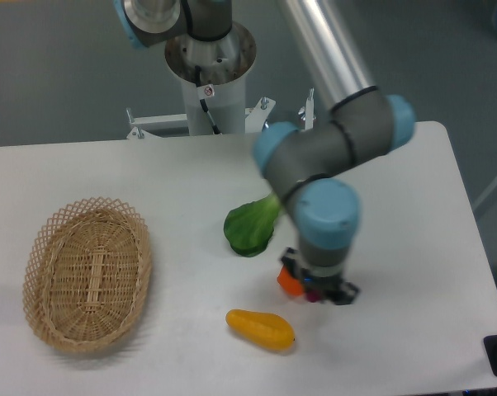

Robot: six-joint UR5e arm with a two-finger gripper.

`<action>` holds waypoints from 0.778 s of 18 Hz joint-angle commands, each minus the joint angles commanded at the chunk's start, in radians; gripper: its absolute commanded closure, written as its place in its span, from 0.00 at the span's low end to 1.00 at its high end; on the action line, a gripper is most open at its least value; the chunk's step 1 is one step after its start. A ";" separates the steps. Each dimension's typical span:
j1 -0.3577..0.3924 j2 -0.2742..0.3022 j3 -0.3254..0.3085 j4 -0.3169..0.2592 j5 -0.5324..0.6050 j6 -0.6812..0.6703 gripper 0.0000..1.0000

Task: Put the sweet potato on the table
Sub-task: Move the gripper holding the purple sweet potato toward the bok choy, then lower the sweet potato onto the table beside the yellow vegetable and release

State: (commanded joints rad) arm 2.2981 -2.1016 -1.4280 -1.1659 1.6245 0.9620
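Our one hand (318,292) hangs low over the white bench (414,247), its dark fingers closed around the sweet potato (315,295), of which we see only a small magenta sliver poking out beneath the wrist. It is held over the bench surface; we cannot tell whether it touches. Just beside the hand on its basket side sits one round orange fruit (289,282), partly hidden by the wrist. Near it, toward the front edge, lies one yellow oblong fruit (260,328). Behind the hand, one leafy green vegetable (250,226) rests on the bench, its pale stem covered by the arm. Well apart, at the far side, we count one oval wicker basket (87,273).
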 joint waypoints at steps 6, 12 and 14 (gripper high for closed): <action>-0.062 0.005 -0.093 0.081 0.005 -0.048 0.80; -0.068 0.006 -0.170 0.201 0.006 -0.052 0.75; -0.068 0.006 -0.170 0.201 0.005 -0.043 0.66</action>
State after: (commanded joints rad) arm 2.2304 -2.0954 -1.5984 -0.9649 1.6291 0.9188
